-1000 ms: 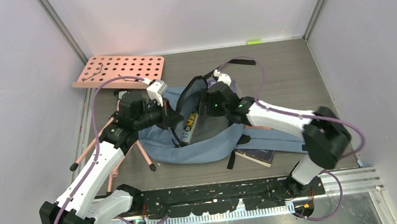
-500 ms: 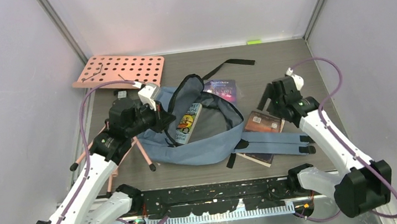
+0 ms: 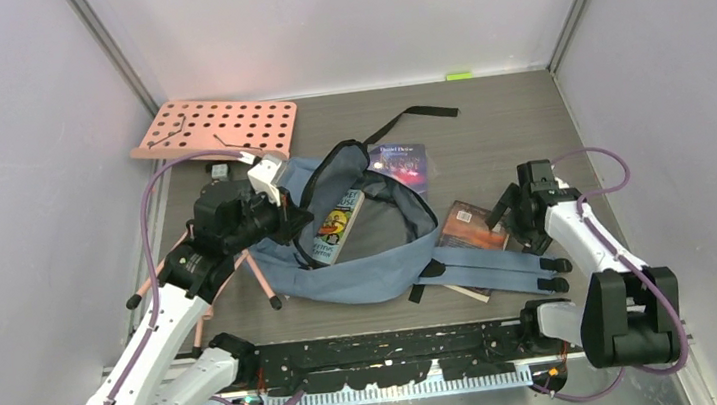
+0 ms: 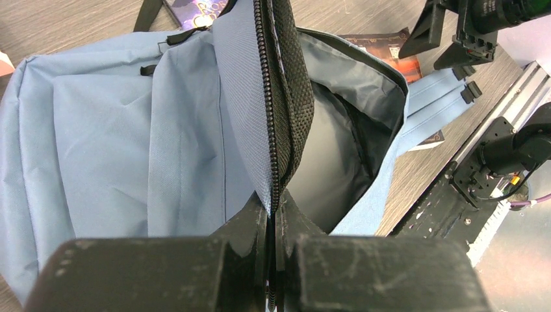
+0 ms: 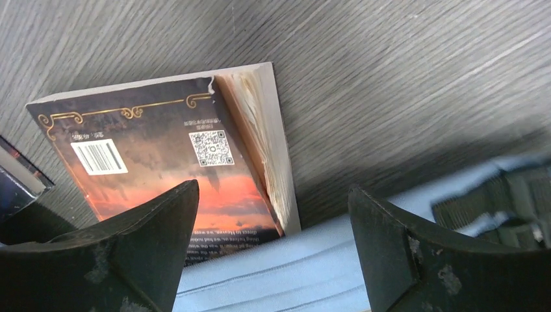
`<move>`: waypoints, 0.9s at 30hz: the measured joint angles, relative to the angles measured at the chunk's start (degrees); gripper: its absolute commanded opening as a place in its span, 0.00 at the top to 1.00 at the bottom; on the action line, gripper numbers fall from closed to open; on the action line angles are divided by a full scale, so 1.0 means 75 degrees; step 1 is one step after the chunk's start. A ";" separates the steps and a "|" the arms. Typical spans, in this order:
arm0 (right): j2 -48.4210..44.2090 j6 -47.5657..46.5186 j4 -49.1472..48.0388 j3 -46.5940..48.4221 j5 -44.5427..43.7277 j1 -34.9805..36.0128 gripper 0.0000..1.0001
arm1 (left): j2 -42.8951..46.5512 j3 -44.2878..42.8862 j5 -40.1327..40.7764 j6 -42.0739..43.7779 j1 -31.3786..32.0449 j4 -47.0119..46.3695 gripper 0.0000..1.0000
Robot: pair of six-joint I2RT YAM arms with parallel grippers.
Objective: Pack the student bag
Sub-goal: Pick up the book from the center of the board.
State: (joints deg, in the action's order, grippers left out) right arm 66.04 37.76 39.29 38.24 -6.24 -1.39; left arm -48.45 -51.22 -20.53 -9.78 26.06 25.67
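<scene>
**Top view.** The bag lies flat in the middle of the frame, its mouth gaping. At its left rim the left gripper is pressed together on the zipper edge, and a yellow book already lies inside. Right of centre, the right gripper is spread wide at the orange book. That book lies on the table with its lower end under a strap. The step in hand looks like fetching this book for the bag.

**Left wrist view.** The zipper tape runs straight out of the shut jaws and is lifted, with grey lining showing beyond it at centre right. This hold is best kept high and taut, so the mouth does not sag when a book arrives.

**Right wrist view.** The spread fingers straddle the book's page edge, one over the cover at lower left and one over the strap at lower right. The strap crosses the bottom of the frame on top of the book.

- The grip should take the free edge toward the upper part of the frame, well clear of the strap, so no webbing is pinched.
- It is probably best to slide the book out from under the strap before lifting it, or the bag may be dragged along.
</scene>
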 measured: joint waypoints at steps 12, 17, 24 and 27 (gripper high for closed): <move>0.1058 0.0219 -0.1542 -0.0388 0.1606 -0.0597 0.54 | 0.0006 0.0006 -0.0003 0.0140 0.0000 0.0050 1.00; 0.1341 0.0350 -0.2305 -0.0376 0.2113 -0.0618 0.85 | 0.0006 0.0006 -0.0003 0.0169 0.0000 0.0055 1.00; 0.1408 0.0396 -0.2745 -0.0402 0.2340 -0.0618 1.00 | 0.0006 0.0006 -0.0003 0.0175 0.0000 0.0070 1.00; 0.1338 0.0408 -0.2833 -0.0460 0.2340 -0.0618 1.00 | 0.0006 0.0006 -0.0003 0.0178 0.0000 0.0099 1.00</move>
State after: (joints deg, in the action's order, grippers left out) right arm 76.07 40.82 18.04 34.79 11.31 -6.02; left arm -48.40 -51.18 -20.56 -8.45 26.06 26.41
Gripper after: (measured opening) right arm 0.082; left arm 0.032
